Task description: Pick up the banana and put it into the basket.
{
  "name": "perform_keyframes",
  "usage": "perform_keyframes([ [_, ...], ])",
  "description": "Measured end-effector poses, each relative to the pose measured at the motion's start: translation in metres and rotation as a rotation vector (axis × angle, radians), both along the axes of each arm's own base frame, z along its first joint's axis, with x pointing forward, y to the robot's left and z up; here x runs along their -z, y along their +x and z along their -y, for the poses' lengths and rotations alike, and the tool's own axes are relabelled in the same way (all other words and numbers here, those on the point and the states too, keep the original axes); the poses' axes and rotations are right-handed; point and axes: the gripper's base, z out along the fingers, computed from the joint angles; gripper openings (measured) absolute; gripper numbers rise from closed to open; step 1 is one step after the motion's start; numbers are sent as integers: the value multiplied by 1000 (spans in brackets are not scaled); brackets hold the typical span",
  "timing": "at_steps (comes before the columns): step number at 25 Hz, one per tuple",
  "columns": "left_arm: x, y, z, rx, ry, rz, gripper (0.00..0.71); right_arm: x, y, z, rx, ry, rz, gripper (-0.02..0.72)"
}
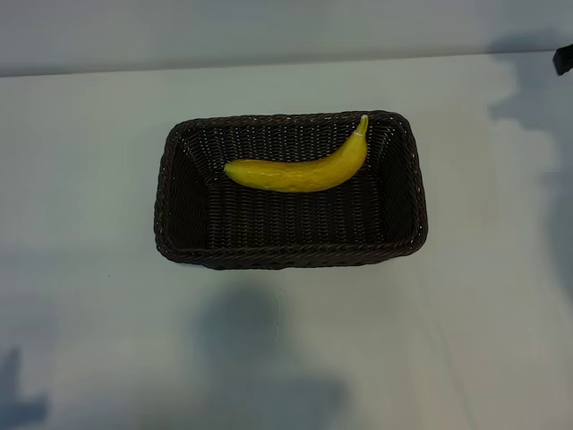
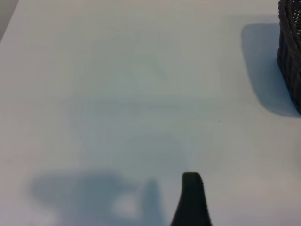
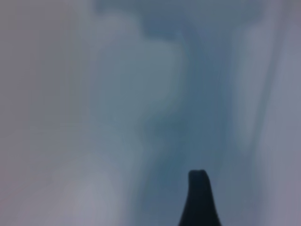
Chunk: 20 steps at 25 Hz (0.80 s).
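The yellow banana (image 1: pixel 300 170) lies inside the dark brown wicker basket (image 1: pixel 286 255), along its far side, with the pale stem tip pointing to the far right corner. Nothing touches it. Only the tip of my right gripper shows in the exterior view. In the left wrist view my left gripper (image 2: pixel 150 217) hovers over bare table with only one dark fingertip (image 2: pixel 192 188) showing and nothing held; a corner of the basket (image 2: pixel 289 52) is off to one side. My right gripper (image 3: pixel 155 217) also shows a single fingertip (image 3: pixel 198 188) over the bare surface, empty.
The basket sits mid-table on a pale tabletop (image 1: pixel 89 269) with free room on every side. A small dark part (image 1: pixel 564 61) pokes in at the far right edge of the exterior view. Arm shadows fall on the table near the front.
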Motion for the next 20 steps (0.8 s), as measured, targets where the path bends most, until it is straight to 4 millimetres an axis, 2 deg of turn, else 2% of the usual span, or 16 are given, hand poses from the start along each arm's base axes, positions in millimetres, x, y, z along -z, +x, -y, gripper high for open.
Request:
perform_keyframes([
  [5,0,0,0,0,0,0,583,-34,-38,-2,6,29,71,526],
  [11,0,0,0,0,0,0,583,-61,-113,-2,23,42,181,526],
  [16,0,0,0,0,0,0,583,-73,-178,-2,46,55,273,526],
  [20,0,0,0,0,0,0,583,-69,-228,-2,49,60,324,526],
])
